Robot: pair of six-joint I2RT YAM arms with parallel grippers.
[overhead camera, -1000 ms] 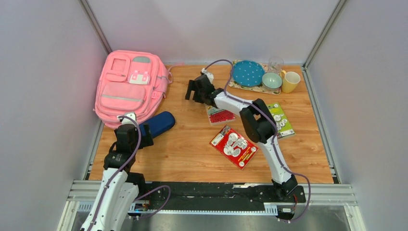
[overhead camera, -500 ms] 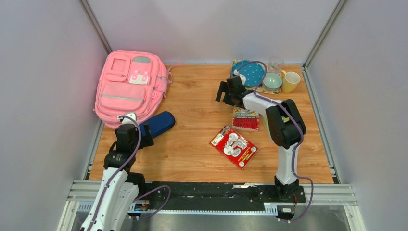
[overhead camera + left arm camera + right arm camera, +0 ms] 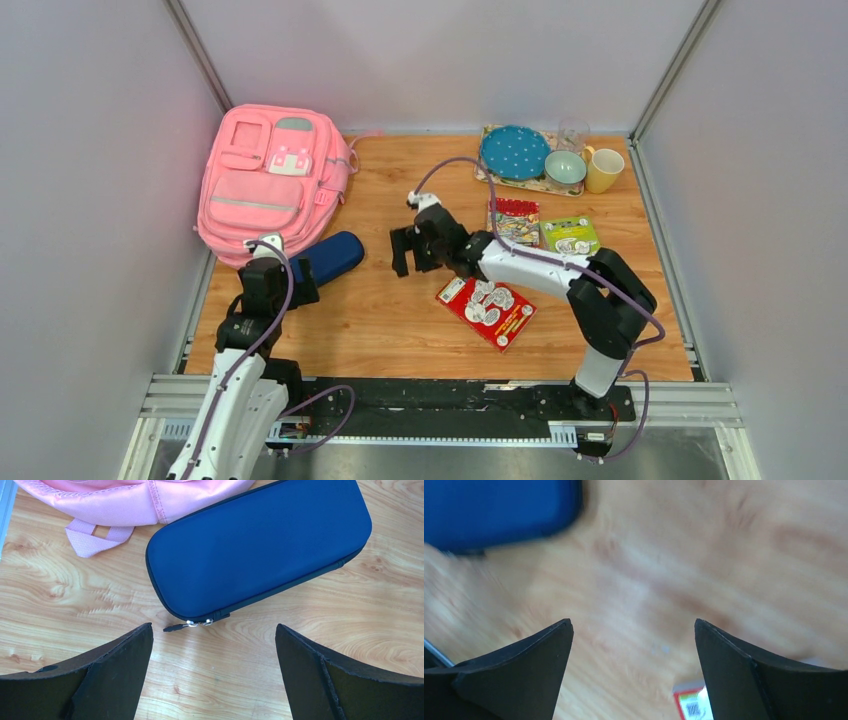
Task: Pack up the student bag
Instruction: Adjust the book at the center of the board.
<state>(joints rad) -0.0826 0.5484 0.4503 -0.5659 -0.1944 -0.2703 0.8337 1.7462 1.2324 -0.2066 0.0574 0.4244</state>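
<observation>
The bag [image 3: 270, 180] lies flat at the far left corner of the bench [image 3: 400, 335], front pockets up, its left side against the wall. In the left wrist view a pink strap [image 3: 87, 537] loops out from its lower edge onto the wood.

A navy case [image 3: 330, 258] lies slantwise just near of the bag, one end touching the bag's lower edge. Its zip pull [image 3: 176, 628] points out over the wood.

The left gripper [image 3: 214, 628] sits low over the bench at the case's near end. Its fingers are spread wide and hold nothing; the zip pull lies between the fingertips.

The right arm reaches across to the bench's middle. The right gripper [image 3: 408, 255] is also spread wide and empty, over bare wood between the case and a red card [image 3: 487, 305]. The right wrist view is blurred; it shows a blue corner of the case at top left and a corner of the red card at the bottom edge.

Beyond the red card lie a red booklet [image 3: 515, 220] and a green pack [image 3: 570, 235], side by side. At the far right a mat [image 3: 490, 175] carries a blue plate [image 3: 513, 152] and a bowl [image 3: 565, 167]. A yellow mug [image 3: 604, 170] stands just right of the bowl, and a glass [image 3: 573, 133] behind it.
</observation>
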